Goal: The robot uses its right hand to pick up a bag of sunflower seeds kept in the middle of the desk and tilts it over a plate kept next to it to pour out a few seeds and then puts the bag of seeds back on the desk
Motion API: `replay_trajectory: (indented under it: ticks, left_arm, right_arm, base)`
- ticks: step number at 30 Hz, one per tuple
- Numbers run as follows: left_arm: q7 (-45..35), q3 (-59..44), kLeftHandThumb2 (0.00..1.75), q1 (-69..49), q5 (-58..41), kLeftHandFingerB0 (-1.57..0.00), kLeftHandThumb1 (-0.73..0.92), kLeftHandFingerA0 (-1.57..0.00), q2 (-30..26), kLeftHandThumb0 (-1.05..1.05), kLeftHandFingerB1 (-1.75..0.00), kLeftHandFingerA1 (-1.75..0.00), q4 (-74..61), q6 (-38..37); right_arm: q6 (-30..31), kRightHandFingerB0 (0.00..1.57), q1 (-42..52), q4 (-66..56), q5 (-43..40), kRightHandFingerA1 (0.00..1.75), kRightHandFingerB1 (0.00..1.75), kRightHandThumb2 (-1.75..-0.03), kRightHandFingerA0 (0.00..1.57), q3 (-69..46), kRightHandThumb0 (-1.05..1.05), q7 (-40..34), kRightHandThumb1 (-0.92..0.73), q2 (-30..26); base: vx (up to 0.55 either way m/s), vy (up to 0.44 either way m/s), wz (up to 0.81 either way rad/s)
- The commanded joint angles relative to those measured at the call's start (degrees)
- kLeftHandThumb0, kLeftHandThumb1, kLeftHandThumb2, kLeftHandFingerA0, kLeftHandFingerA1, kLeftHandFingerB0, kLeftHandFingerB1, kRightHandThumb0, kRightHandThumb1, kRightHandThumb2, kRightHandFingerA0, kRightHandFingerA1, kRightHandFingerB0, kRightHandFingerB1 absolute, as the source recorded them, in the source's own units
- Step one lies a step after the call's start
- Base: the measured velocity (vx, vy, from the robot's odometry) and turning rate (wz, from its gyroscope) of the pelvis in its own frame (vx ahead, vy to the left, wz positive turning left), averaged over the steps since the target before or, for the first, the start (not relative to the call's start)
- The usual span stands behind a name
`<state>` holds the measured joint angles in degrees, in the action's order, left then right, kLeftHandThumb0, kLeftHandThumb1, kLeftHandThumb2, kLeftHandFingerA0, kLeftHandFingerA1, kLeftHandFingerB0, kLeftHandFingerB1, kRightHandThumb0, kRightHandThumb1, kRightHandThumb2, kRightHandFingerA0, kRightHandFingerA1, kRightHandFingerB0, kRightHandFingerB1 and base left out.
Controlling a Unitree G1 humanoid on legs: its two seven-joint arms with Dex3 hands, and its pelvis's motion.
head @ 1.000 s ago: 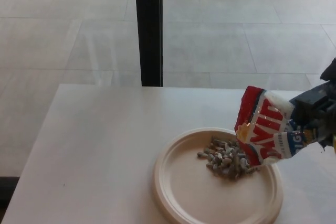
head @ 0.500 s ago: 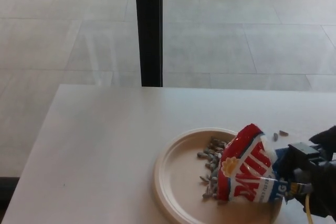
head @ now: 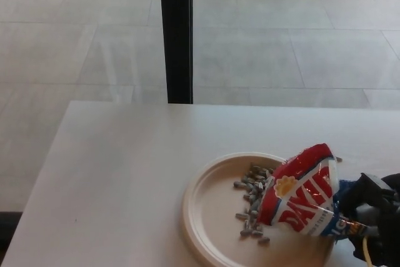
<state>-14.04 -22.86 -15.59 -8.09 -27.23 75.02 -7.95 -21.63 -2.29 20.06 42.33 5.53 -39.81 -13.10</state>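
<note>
We note a glossy, crinkled red-and-white bag of sunflower seeds lying tilted over the right side of a round, matte cream plate, near the desk's front-right corner. Small grey seeds lie scattered on the plate. The right hand, low at the desk's right edge, grips the bag's end.

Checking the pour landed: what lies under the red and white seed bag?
The red and white seed bag, held by the right hand, hangs over the round beige plate. Loose seeds show beside it; any beneath are hidden.
</note>
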Motion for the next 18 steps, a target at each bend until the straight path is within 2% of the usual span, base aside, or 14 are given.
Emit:
replay_trajectory:
  ticks: [1, 3, 4, 5, 6, 7, 8, 9, 11, 12, 13, 14, 15, 18]
  left_arm:
    - [-0.1, -0.7, 0.72, -0.5, -0.7, -0.35, 0.92, -0.42, -0.2, -0.98, -0.42, -0.61, 0.1, 0.0]
    - [-0.1, -0.8, 0.72, -0.2, -0.7, -0.35, 0.92, -0.42, -0.3, -0.98, -0.42, -0.61, 0.0, 0.0]
    - [-0.1, -0.2, 0.74, -0.4, 0.0, -0.34, 0.92, -0.42, -0.4, -0.99, -0.42, -0.60, 0.0, -0.6]
    - [0.0, -0.4, 0.74, -0.1, -0.2, -0.33, 0.92, -0.44, -0.4, -0.98, -0.41, -0.61, 0.1, -0.1]
    - [0.0, -0.4, 0.74, -0.1, -0.2, -0.33, 0.92, -0.44, -0.4, -0.98, -0.41, -0.61, 0.1, 0.0]
    - [-0.1, -0.6, 0.73, 0.1, -0.4, -0.34, 0.92, -0.46, -0.4, -0.98, -0.41, -0.62, 0.1, 0.0]
    - [-0.2, -0.8, 0.72, 0.1, -0.6, -0.34, 0.92, -0.45, -0.3, -0.98, -0.41, -0.63, 0.0, -0.3]
    - [-0.4, -1.0, 0.72, -0.1, -0.9, -0.34, 0.92, -0.45, -0.2, -0.98, -0.41, -0.63, -0.1, -0.6]
    - [0.2, -1.1, 0.76, 0.0, -0.9, -0.36, 0.92, -0.49, -0.2, -1.00, -0.42, -0.62, -0.1, -0.4]
    - [0.3, -0.8, 0.77, 0.0, -0.5, -0.33, 0.92, -0.49, -0.2, -1.00, -0.41, -0.62, -0.1, -0.6]
    - [0.4, -0.8, 0.73, 0.0, -0.5, -0.35, 0.92, -0.46, -0.2, -0.98, -0.42, -0.64, -0.2, -0.6]
    - [0.4, -0.6, 0.73, -0.2, -0.3, -0.35, 0.92, -0.46, -0.1, -0.98, -0.42, -0.64, -0.3, -1.0]
    - [0.9, -0.1, 1.21, -0.2, 0.3, -0.27, 0.77, -0.47, -0.1, -0.98, -0.49, -0.67, -0.1, -1.2]
    - [0.9, -1.0, 1.20, 0.1, -0.6, -0.34, 0.78, -0.46, 0.2, -1.03, -0.51, -0.66, 0.2, -0.7]
  right_arm:
    - [-0.4, 0.77, 1.6, 0.6, -5.3, 1.74, 1.27, -0.84, 0.94, 1.4, -0.26, 5.6, -0.75, 0.6]
    - [-0.2, 0.77, 1.3, 0.4, -5.7, 1.74, 1.27, -0.84, 0.94, 1.5, -0.26, 5.7, -0.75, 0.5]
    - [0.7, 0.66, 1.3, 0.5, -5.2, 1.66, 0.64, -0.71, 0.93, 2.5, -0.34, 7.2, -0.75, 0.4]
    - [3.4, 0.47, 1.9, -0.7, -5.0, 1.43, 0.44, -0.66, 0.87, 3.5, -0.44, 11.2, -0.75, -0.2]
    - [3.8, 0.47, 2.0, -1.0, -5.0, 1.43, 0.44, -0.66, 0.87, 3.6, -0.44, 11.7, -0.75, -0.3]
    - [4.2, 0.33, 1.8, -1.2, -5.3, 1.15, 0.52, -0.94, 0.92, 4.0, -0.51, 13.4, -0.61, -0.8]
    - [4.5, 0.34, 1.8, -1.4, -5.4, 1.08, 0.37, -0.62, 0.79, 4.4, -0.50, 14.9, -0.76, -1.4]
    - [4.8, 0.34, 2.0, -1.6, -5.4, 1.08, 0.37, -0.62, 0.79, 4.8, -0.50, 16.1, -0.76, -1.9]
    - [4.5, 0.23, 2.5, -0.9, -6.2, 0.81, 0.36, -0.63, 0.58, 5.9, -0.59, 20.1, -0.76, -3.9]
    - [5.5, 0.09, 2.6, -1.0, -6.1, 0.68, 0.46, -0.94, 0.39, 6.5, -0.69, 22.8, -0.63, -4.9]
    - [7.1, 0.04, 2.7, -0.9, -5.8, 0.53, 0.32, -0.93, 0.06, 7.1, -0.74, 26.2, -0.59, -6.2]
    - [7.8, 0.05, 2.9, -0.7, -5.7, 0.39, 0.24, -0.98, 0.02, 7.7, -0.83, 28.3, -0.60, -7.2]
    - [8.4, 0.01, 3.2, -0.9, -5.6, 0.22, 0.17, -0.98, 0.00, 7.9, -0.91, 29.5, -0.63, -7.9]
    - [9.3, 0.00, 3.5, -0.7, -5.2, 0.18, 0.10, -1.00, 0.00, 8.2, -0.99, 29.9, -0.64, -9.0]
  base:
    - [0.00, 0.000, 0.00]
    - [0.00, 0.000, 0.00]
    - [0.00, 0.000, 0.00]
    - [0.00, 0.000, 0.00]
    - [0.00, 0.000, 0.00]
    - [0.00, 0.000, 0.00]
    - [0.00, 0.000, 0.00]
    - [0.00, 0.000, 0.00]
    - [0.00, 0.000, 0.00]
    - [0.00, 0.000, 0.00]
    - [0.00, 0.000, 0.00]
    - [0.00, 0.000, 0.00]
    - [0.00, 0.000, 0.00]
    - [0.00, 0.000, 0.00]
